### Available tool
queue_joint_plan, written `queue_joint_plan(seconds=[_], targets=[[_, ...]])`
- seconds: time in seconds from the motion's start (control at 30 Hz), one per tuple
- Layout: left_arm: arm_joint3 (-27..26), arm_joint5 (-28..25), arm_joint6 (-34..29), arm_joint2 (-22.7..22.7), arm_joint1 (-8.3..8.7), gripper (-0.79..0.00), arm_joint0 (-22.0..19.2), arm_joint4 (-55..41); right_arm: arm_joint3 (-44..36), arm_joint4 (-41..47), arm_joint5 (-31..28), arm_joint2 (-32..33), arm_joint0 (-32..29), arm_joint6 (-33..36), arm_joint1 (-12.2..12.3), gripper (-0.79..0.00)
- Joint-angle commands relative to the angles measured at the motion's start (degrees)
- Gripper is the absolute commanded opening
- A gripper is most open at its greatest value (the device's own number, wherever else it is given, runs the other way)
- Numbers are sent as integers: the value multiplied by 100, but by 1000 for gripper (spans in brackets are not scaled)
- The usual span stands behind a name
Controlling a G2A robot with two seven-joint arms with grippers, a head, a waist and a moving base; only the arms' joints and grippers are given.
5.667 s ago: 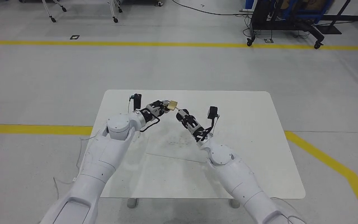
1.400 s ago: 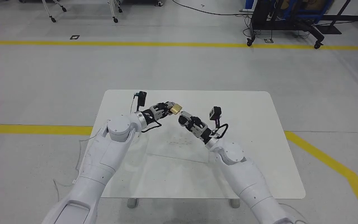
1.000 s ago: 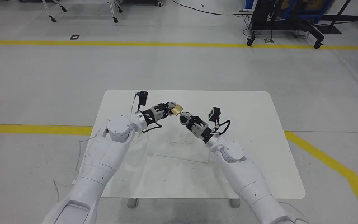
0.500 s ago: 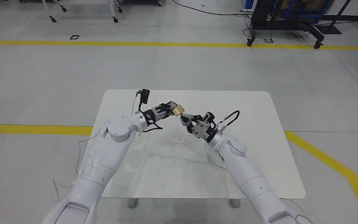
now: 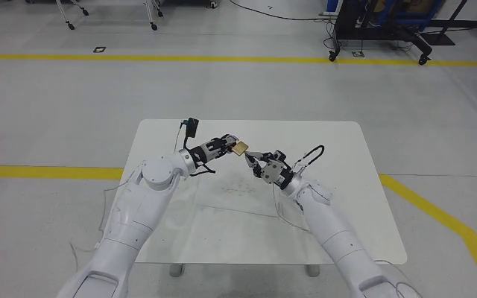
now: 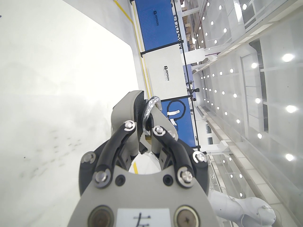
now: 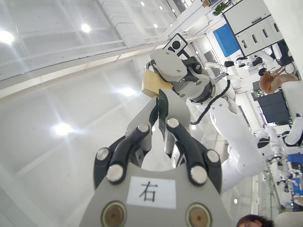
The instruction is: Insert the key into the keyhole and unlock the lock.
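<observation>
Fingers (image 6: 125,112) on the left gripper (image 6: 148,102) are clamped tight on the lock (image 5: 238,147), and you can see its silver shackle (image 6: 151,106) poking out between the two pads in the left wrist view. So the lock is up in the air, held over the far middle part of the white table (image 5: 335,201), brass body pointing right toward the other arm. The right gripper (image 7: 159,98) has its fingers (image 7: 177,109) pressed together, and tbh whatever they're pinching is hidden between the pads, can't tell what's in there. Its tip sits right up against the bottom edge of the brass body (image 7: 152,83), looks like touching from the right wrist view. From the top view the right gripper (image 5: 256,156) is just right of the lock and a bit nearer, and the left gripper (image 5: 227,144) is on the lock's left side.
</observation>
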Motion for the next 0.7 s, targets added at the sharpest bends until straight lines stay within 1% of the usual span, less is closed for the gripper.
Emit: queue_joint_plan(seconds=[0.0,0.07,0.17,0.23,0.33,0.37,0.47,0.57,0.63,0.67], targets=[[14,109,28,-3,-1,-785,-7,-11,-126,-360,-565,56,-66,-105,37,0],[20,194,32,5,0,-785,-13,-1,-274,-776,-1186,194,-162,-288,97,0],[35,363,-29,50,2,-785,-39,91,-615,-1314,-1908,503,-393,-438,213,0],[67,573,-206,140,-2,-785,-84,167,-936,-1567,-2318,788,-599,-563,295,0],[170,952,-659,381,-18,-785,-213,383,-1559,-1905,-2845,1236,-971,-780,407,0],[206,1070,-884,492,-29,-785,-278,453,-1771,-1961,-2953,1373,-1108,-869,435,0],[413,1367,-1347,900,-67,-785,-501,980,-1771,-1961,-2953,1373,-1108,-869,435,0],[582,1640,-1383,1321,-130,-785,-674,1605,-1771,-1961,-2953,1373,-1108,-869,435,0],[682,1769,-1327,1513,-178,-785,-749,1825,-1771,-1961,-2953,1373,-1108,-869,435,0],[756,1844,-1411,1602,-201,-785,-796,1895,-1771,-1961,-2953,1373,-1108,-869,435,0]])
